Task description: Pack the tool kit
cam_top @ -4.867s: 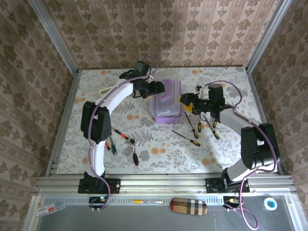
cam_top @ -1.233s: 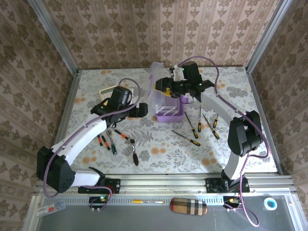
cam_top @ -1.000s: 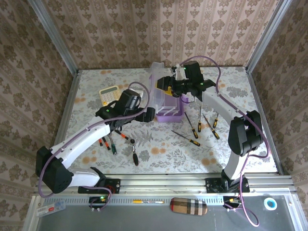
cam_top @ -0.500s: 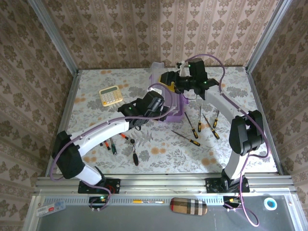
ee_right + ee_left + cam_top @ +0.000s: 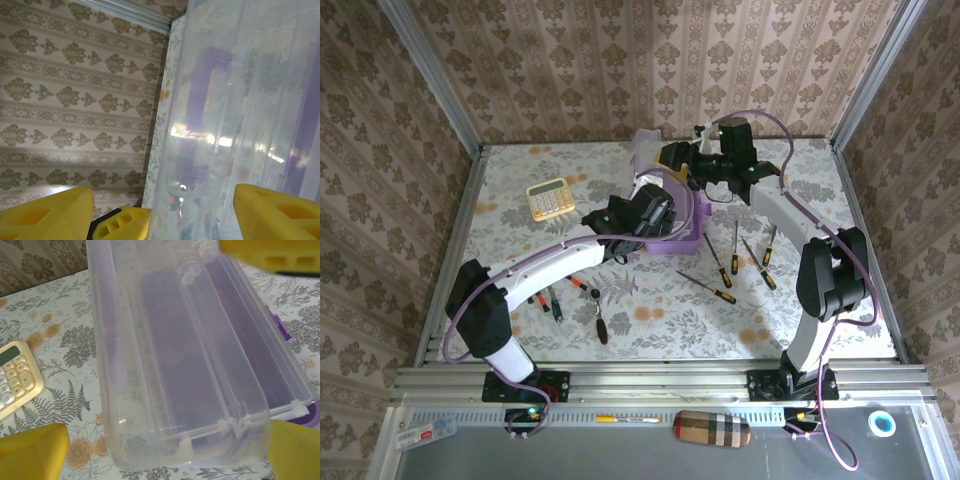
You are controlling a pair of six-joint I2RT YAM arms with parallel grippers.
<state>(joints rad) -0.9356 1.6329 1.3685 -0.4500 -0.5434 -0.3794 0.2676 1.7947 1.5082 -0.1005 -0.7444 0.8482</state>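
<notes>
In the overhead view the left arm crosses the purple box [image 5: 682, 240] at upper middle and hides its near left side. Whether anything lies inside is hard to make out. The clear lid [image 5: 225, 100] stands raised, and glare blurs what is behind it. The right gripper [image 5: 162, 200] is part open by the lid, not grasping it. The left gripper [image 5: 165, 442] is spread wide at the box's end, contact unclear. Screwdrivers [image 5: 720, 262] lie right of the box, with pliers [image 5: 552, 302] and a ratchet wrench [image 5: 600, 322] at lower left beside the arm. A yellow calculator [image 5: 548, 198] sits at left, cut off in the left wrist view.
</notes>
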